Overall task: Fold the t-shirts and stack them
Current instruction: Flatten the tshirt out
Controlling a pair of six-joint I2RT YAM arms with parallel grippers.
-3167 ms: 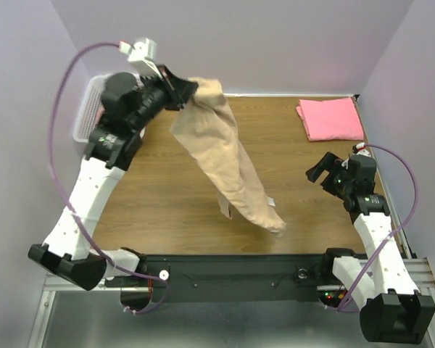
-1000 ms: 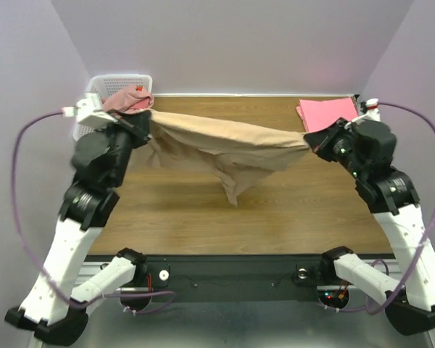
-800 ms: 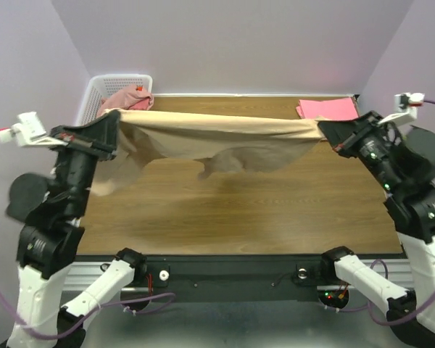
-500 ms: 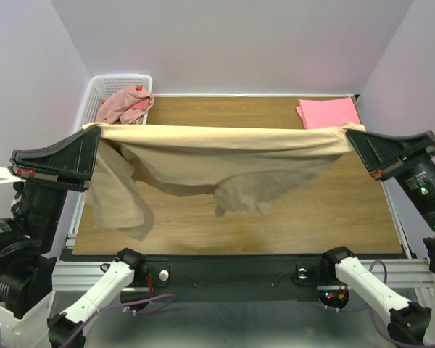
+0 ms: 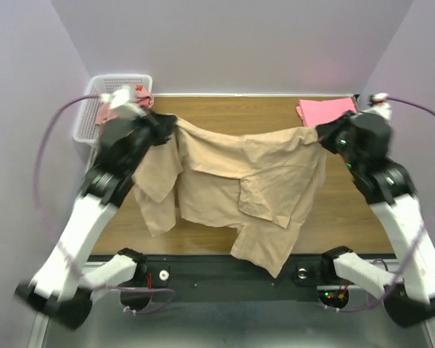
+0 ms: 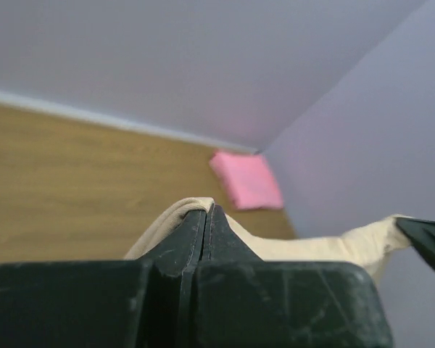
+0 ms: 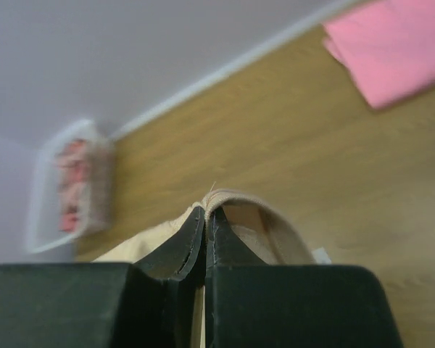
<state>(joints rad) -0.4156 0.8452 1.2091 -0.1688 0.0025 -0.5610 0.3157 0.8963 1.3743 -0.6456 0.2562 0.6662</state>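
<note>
The left end effector [image 5: 172, 122] and right end effector [image 5: 322, 136] hold the beige t-shirt [image 5: 235, 170] spread between them.

I'm seeing the beige t-shirt [image 5: 246, 181] reading as soft matt cloth, creasing all over. The folded salmon-pink t-shirt [image 5: 328, 116] is looking like the same matt cloth, lying smoother. The table [image 5: 344, 217] is showing wood grain with a satin finish and a slight sheen. The basket [image 5: 123, 77] is reading as white plastic lattice. The left gripper [image 6: 209, 210] and right gripper [image 7: 205, 212] are showing matt black plastic fingers, faintly scuffed. The arm shells [image 5: 87, 217] are looking like smooth white plastic. The purple cable [image 5: 409, 101] is looking smooth-sheathed.
</note>
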